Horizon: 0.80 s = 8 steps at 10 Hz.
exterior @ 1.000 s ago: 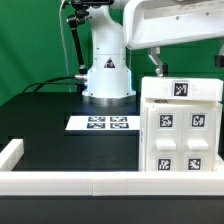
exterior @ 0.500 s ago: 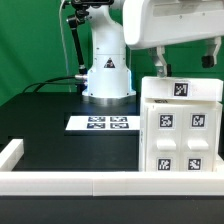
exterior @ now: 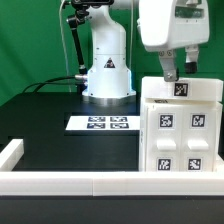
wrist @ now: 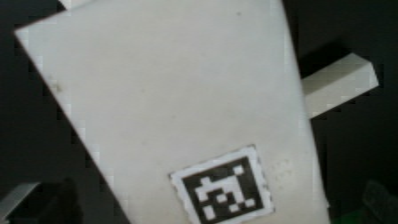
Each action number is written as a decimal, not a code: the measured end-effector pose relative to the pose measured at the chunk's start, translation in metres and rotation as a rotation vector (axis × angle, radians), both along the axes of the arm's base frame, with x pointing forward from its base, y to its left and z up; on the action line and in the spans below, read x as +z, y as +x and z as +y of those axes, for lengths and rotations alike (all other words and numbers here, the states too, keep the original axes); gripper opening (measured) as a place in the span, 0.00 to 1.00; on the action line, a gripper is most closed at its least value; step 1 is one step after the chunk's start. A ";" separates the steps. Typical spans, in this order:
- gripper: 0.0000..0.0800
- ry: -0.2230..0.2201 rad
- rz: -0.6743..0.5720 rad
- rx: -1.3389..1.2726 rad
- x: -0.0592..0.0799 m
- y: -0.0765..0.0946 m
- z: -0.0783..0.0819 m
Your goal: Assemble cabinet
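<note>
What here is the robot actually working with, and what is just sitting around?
Part of the job:
- the cabinet, white with tagged front panels
- the gripper, poised just above the cabinet's top

Just there:
- the marker board, flat on the table
- the white rail along the table's front edge

Hand point(exterior: 177, 72) down, fingers apart

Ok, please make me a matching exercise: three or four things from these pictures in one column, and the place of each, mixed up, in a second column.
Things:
1. cabinet
2. marker board
3. gripper
4. robot base

Places:
A. at the back of the table, before the green wall
B. flat on the black table, in front of the robot base
C. at the exterior view's right, standing on the table
D. just above the cabinet's top

Pairs: 1-C, 2-B, 3-D, 4-A
</note>
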<state>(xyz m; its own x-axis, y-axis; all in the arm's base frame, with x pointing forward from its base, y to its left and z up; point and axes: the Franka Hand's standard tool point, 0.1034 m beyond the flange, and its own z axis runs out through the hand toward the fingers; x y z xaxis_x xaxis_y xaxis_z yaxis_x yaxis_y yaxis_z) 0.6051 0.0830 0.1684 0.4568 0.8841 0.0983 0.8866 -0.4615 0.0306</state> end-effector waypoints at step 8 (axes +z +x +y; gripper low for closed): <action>0.70 -0.036 -0.017 0.042 -0.011 0.005 0.001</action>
<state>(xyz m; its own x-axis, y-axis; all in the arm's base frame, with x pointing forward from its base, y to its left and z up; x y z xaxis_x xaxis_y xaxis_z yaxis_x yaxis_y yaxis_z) 0.6097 0.0836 0.1570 0.4175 0.9057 0.0738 0.9045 -0.4219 0.0615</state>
